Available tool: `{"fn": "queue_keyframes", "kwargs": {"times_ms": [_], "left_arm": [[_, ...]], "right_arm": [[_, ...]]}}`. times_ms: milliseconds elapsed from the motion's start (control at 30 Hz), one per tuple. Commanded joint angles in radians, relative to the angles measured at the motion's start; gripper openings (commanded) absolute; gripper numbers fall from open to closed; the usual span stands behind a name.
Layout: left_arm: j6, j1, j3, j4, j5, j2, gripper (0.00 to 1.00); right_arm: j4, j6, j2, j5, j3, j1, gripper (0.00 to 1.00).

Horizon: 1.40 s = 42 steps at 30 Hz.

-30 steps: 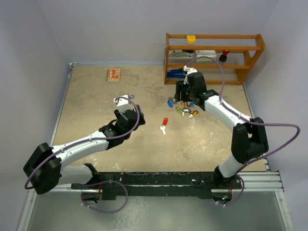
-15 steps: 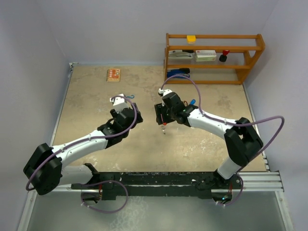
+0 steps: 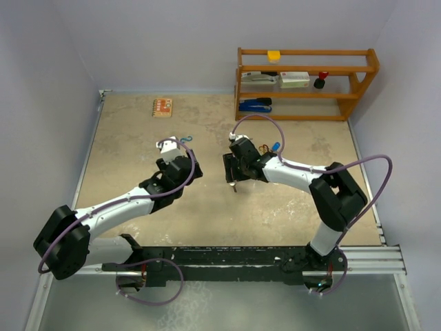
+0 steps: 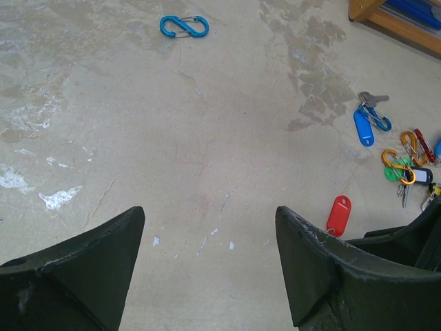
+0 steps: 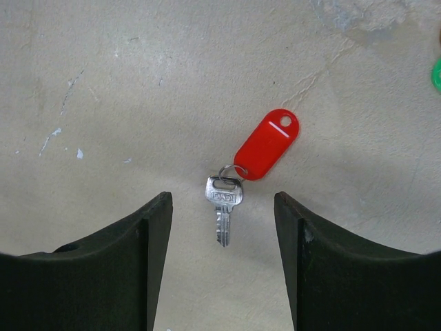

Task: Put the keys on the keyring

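Observation:
A silver key (image 5: 222, 207) on a small split ring with a red tag (image 5: 267, 145) lies flat on the table. My right gripper (image 5: 222, 198) hangs open just above it, one finger on each side of the blade, touching nothing. In the top view that gripper (image 3: 231, 172) covers the tag. More keys (image 4: 406, 165) with coloured tags and clips lie in a pile beyond, a blue-tagged one (image 4: 363, 126) among them. My left gripper (image 4: 210, 210) is open and empty over bare table, left of the red tag (image 4: 338, 214). A blue S-shaped clip (image 4: 184, 26) lies alone ahead; which piece is the keyring I cannot tell.
A wooden shelf (image 3: 306, 83) with a blue stapler, boxes and small items stands at the back right. A small orange notebook (image 3: 162, 107) lies at the back left. Walls close in the table on three sides.
My right arm has swung left from the key pile by the shelf to above the red-tagged key. The left gripper has opened a little wider and barely moved.

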Motion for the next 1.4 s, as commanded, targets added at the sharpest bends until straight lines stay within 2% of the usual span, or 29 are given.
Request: {"fn": "queue_keyframes", "kwargs": {"times_ms": [0, 233, 667, 867, 1167, 1367], "left_arm": [[-0.008, 0.008, -0.006, 0.026, 0.005, -0.022, 0.74], [-0.001, 0.013, -0.006, 0.021, 0.009, -0.035, 0.74], [0.002, 0.019, -0.008, 0.024, 0.018, -0.037, 0.74], [0.003, 0.022, -0.008, 0.027, 0.023, -0.034, 0.74], [-0.001, 0.024, -0.013, 0.030, 0.026, -0.033, 0.74], [-0.006, 0.023, -0.019, 0.040, 0.033, -0.025, 0.74]], "right_arm": [[-0.012, 0.068, 0.021, 0.026, 0.028, 0.007, 0.64], [-0.007, 0.100, 0.056, 0.014, 0.049, 0.007, 0.61], [-0.022, 0.101, 0.114, 0.031, 0.086, 0.007, 0.45], [-0.044, 0.099, 0.140, 0.058, 0.106, 0.006, 0.40], [-0.061, 0.086, 0.103, 0.100, 0.092, 0.006, 0.31], [-0.070, 0.079, 0.082, 0.108, 0.081, 0.007, 0.18]]}}
